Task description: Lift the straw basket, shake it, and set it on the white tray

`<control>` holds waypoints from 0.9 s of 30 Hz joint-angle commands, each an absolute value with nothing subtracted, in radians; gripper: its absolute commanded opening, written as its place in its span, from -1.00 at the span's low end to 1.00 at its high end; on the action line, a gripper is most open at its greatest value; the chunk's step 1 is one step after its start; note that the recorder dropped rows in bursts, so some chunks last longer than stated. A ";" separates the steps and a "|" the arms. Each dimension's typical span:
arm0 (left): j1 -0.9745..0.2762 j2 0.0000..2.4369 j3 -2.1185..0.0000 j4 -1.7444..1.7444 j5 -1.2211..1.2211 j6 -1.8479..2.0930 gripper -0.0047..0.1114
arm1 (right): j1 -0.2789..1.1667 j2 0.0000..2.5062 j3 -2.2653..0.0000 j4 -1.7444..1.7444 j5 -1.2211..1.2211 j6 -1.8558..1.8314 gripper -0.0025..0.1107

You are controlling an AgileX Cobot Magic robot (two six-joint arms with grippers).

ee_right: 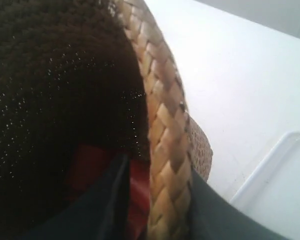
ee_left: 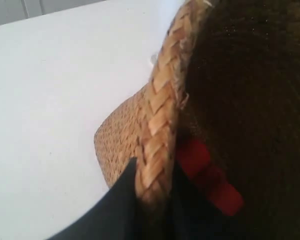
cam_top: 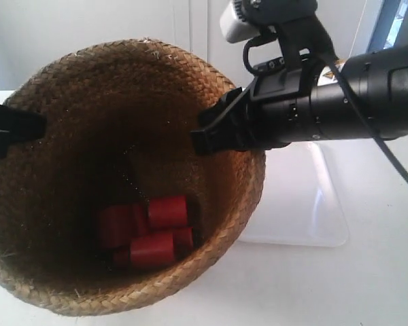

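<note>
The straw basket (cam_top: 75, 122) fills the exterior view, held up close to the camera, with several red cylinders (cam_top: 153, 231) in its dark bottom. My right gripper (cam_top: 214, 132) is shut on the braided rim (ee_right: 165, 150), one finger inside and one outside. Across the mouth, my left gripper (cam_top: 17, 129) pinches the opposite rim (ee_left: 157, 140) the same way. The white tray (cam_top: 306, 204) lies on the table behind and below the basket, under the right arm; its raised edge (ee_right: 270, 162) shows in the right wrist view.
The white table (cam_top: 367, 285) spreads around the basket and tray. A pale wall (cam_top: 88, 27) stands behind. The right arm's black body and cable (cam_top: 367, 88) reach across the upper right.
</note>
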State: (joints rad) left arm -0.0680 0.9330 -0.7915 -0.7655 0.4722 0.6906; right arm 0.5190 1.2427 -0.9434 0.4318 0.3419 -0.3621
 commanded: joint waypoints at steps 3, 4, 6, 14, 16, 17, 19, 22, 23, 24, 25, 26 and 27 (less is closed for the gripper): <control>-0.071 0.919 -0.814 -0.799 0.486 0.708 -0.92 | 0.512 1.225 -0.956 0.445 0.290 -0.384 -0.96; -0.071 0.919 -0.814 -0.799 0.486 0.708 -0.92 | 0.512 1.227 -0.956 0.445 0.290 -0.384 -0.96; -0.071 0.919 -0.814 -0.799 0.490 0.708 -0.92 | 0.512 1.226 -0.956 0.445 0.290 -0.382 -0.96; -0.071 0.919 -0.828 -0.799 0.521 0.693 -0.92 | 0.512 1.243 -0.968 0.447 0.314 -0.342 -0.96; -0.071 0.873 -0.913 -0.807 0.662 0.654 -0.92 | 0.515 1.195 -1.048 0.481 0.454 -0.341 -0.96; -0.073 0.832 -0.944 -0.835 0.712 0.712 -0.92 | 0.533 1.152 -1.094 0.505 0.515 -0.389 -0.96; -0.073 0.761 -0.870 -0.867 0.487 0.753 -0.92 | 0.583 1.085 -1.013 0.520 0.273 -0.457 -0.96; -0.067 0.867 -0.817 -0.607 0.491 0.546 -0.92 | 0.504 1.194 -0.974 0.461 0.299 -0.368 -0.96; -0.067 0.904 -0.837 -0.604 0.530 0.536 -0.92 | 0.502 1.214 -0.985 0.463 0.323 -0.358 -0.96; -0.067 0.913 -0.846 -0.604 0.544 0.536 -0.92 | 0.502 1.217 -0.987 0.463 0.332 -0.358 -0.96; -0.067 0.921 -0.865 -0.605 0.556 0.536 -0.92 | 0.502 1.216 -0.988 0.463 0.337 -0.358 -0.96; -0.067 0.921 -0.873 -0.613 0.556 0.536 -0.92 | 0.499 1.216 -0.988 0.460 0.340 -0.358 -0.96; -0.067 0.919 -0.891 -0.620 0.568 0.536 -0.92 | 0.500 1.212 -0.988 0.453 0.347 -0.358 -0.96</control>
